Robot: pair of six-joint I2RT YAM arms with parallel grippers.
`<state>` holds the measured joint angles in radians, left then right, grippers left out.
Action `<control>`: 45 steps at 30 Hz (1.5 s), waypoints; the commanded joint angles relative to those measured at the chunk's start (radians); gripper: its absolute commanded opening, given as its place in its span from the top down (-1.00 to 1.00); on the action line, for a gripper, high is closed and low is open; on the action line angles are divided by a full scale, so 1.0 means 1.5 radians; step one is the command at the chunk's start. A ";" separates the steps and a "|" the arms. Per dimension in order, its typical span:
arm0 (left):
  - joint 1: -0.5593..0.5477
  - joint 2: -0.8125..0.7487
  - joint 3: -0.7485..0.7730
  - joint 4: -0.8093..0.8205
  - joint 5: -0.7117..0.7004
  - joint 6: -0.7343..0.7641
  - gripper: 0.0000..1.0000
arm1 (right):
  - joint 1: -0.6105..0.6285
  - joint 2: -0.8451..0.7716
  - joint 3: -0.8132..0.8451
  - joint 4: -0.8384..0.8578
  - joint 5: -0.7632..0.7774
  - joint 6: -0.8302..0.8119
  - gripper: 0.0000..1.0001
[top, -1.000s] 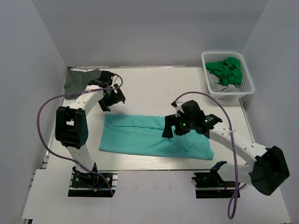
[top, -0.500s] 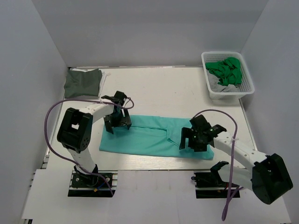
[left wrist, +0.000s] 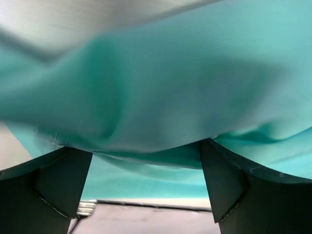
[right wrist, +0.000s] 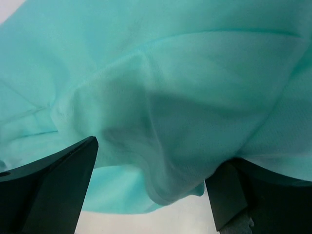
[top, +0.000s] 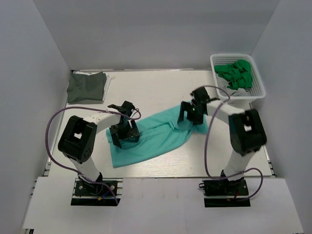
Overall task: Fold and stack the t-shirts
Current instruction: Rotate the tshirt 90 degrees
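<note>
I'm seeing soft, even light falling from overhead in the top view, leaving only faint shadows on the bench (top: 161, 87). Both wrist views are blurring badly: the teal t-shirt (left wrist: 161, 83) is filling them out of focus, with the gripper fingers (right wrist: 44, 190) sitting dark in the lower corners.

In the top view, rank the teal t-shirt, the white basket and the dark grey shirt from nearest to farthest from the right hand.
1. Teal t-shirt, under the right hand.
2. White basket, far right corner.
3. Dark grey shirt, far left corner.
</note>
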<state>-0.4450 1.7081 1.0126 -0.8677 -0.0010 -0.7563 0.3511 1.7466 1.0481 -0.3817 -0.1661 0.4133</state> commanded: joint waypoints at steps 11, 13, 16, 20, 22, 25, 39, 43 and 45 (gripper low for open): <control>-0.043 0.192 0.168 -0.008 0.073 -0.049 -0.99 | -0.010 0.508 0.698 -0.047 -0.188 -0.284 -0.81; -0.052 0.174 0.133 0.013 0.107 -0.055 -0.99 | -0.012 0.524 0.706 -0.003 -0.204 -0.253 -0.81; -0.090 0.144 0.110 0.036 0.155 -0.085 -0.99 | -0.010 0.535 0.709 0.037 -0.233 -0.240 -0.81; -0.138 0.136 0.110 0.051 0.211 -0.119 -0.99 | 0.001 0.548 0.738 0.058 -0.243 -0.210 -0.81; -0.162 0.136 0.116 0.051 0.261 -0.131 -0.99 | 0.000 0.548 0.738 0.066 -0.243 -0.192 -0.81; -0.190 0.136 0.132 0.019 0.270 -0.138 -0.99 | 0.002 0.549 0.741 0.067 -0.235 -0.178 -0.81; -0.240 -0.078 0.278 -0.307 0.031 -0.075 -0.99 | 0.067 0.297 0.647 -0.041 -0.017 -0.220 -0.81; -0.220 -0.223 0.202 -0.281 -0.046 -0.135 -0.99 | 0.139 0.217 0.492 -0.066 0.082 -0.152 -0.81; -0.220 -0.272 0.157 -0.264 -0.082 -0.157 -0.99 | 0.159 0.186 0.435 -0.068 0.109 -0.105 -0.81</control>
<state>-0.7853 1.4067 1.3239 -1.2522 0.0113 -0.9306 0.5240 2.0789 1.7931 -0.4294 -0.1253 0.1577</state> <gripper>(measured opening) 0.995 0.902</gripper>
